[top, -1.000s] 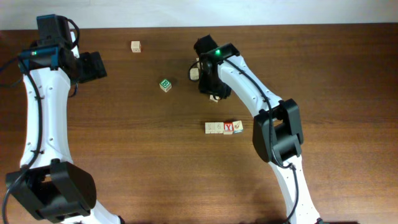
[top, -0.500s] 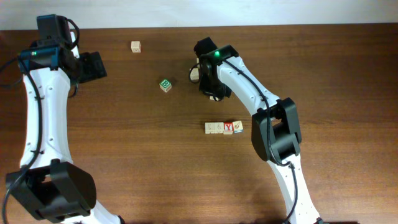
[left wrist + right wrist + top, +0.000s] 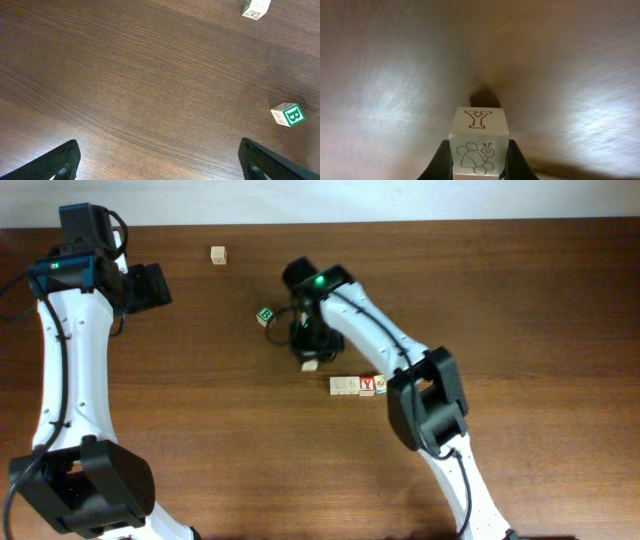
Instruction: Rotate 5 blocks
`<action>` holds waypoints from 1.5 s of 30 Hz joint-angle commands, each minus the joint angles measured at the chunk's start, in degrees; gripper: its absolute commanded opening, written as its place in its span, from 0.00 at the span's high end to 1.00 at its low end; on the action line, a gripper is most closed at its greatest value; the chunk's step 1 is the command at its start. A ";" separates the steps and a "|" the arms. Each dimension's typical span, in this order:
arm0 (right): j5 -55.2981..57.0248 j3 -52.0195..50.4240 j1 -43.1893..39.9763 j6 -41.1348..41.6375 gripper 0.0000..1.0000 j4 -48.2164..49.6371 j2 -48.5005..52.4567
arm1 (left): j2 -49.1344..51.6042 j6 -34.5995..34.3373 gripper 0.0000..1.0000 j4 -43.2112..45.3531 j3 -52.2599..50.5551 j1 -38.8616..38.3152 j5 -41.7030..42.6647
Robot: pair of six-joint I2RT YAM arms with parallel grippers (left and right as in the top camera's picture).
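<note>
Y-and-bee block (image 3: pixel 479 135) was now clamped in the right gripper (image 3: pixel 480 161), jaws closed on it, and carried from 11 o'clock down to just off the block row (image 3: pixel 346 385) at 10 o'clock. Probably one rotation underway. The left gripper (image 3: pixel 160 165) stayed wide open and empty.

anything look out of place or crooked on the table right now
Nothing spilled or damaged. The green B cube sits skewed to the neat row of cubes, and one pale cube lies alone near the far edge. The right end effector holds a bee-marked cube.
</note>
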 commanded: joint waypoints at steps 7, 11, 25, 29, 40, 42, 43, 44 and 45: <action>5.77 1.16 3.91 2.99 0.85 -9.29 0.90 | 0.09 -0.74 0.01 0.07 1.09 0.28 -0.44; 8.07 1.16 5.05 3.34 0.81 -10.21 0.92 | 0.09 -0.74 0.01 0.07 1.09 0.28 -0.44; 8.85 1.16 5.42 4.44 0.62 -12.20 0.92 | 0.09 -0.74 0.01 0.07 1.09 0.28 -0.44; 8.85 1.16 5.42 4.42 0.53 -12.24 0.92 | 0.09 -0.74 0.01 0.07 1.09 0.28 -0.44; 8.57 6.58 6.51 1.53 0.64 -12.20 0.90 | 0.09 -0.74 0.01 0.07 1.09 0.28 -0.44; 8.41 6.71 7.61 1.53 0.70 -11.91 0.92 | 0.09 -0.74 0.01 0.07 1.09 0.28 -0.44; 8.39 6.45 8.20 1.53 0.75 -11.63 1.07 | 0.09 -0.74 0.01 0.07 1.09 0.28 -0.44; 8.41 5.75 8.87 1.53 0.80 -10.82 1.07 | 0.09 -0.74 0.01 0.07 1.09 0.28 -0.44; 8.46 5.07 9.42 1.55 0.85 -9.94 1.07 | 0.09 -0.74 0.01 0.07 1.09 0.28 -0.44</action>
